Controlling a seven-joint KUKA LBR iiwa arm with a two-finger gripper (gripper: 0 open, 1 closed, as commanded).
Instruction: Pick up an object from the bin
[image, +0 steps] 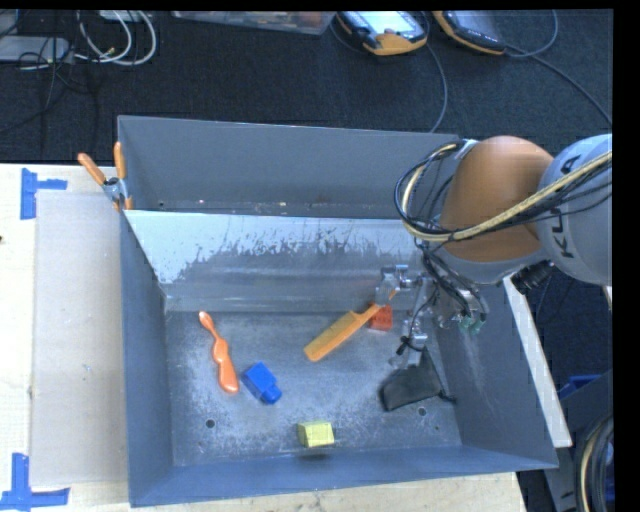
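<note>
bin (150, 330): grey metal, with a few loose things apart on the floor.
claw (412, 335): low by the right wall. i cannot tell whether it is apart or together.
orange comb (340, 333): just left of the claw, long axis slanting from the claw down to the left, near end closest.
black flat piece (408, 390): just in front of the claw, shape hard to make out.
orange brush (218, 352): well left.
blue block (262, 382): left, nearer than the brush.
yellow block (316, 433): front middle, by the near wall.
red piece (380, 319): beside the claw, partly hidden behind the comb's end.
my read: the comb is the likeliest pick, gripped across its long axis.
</note>
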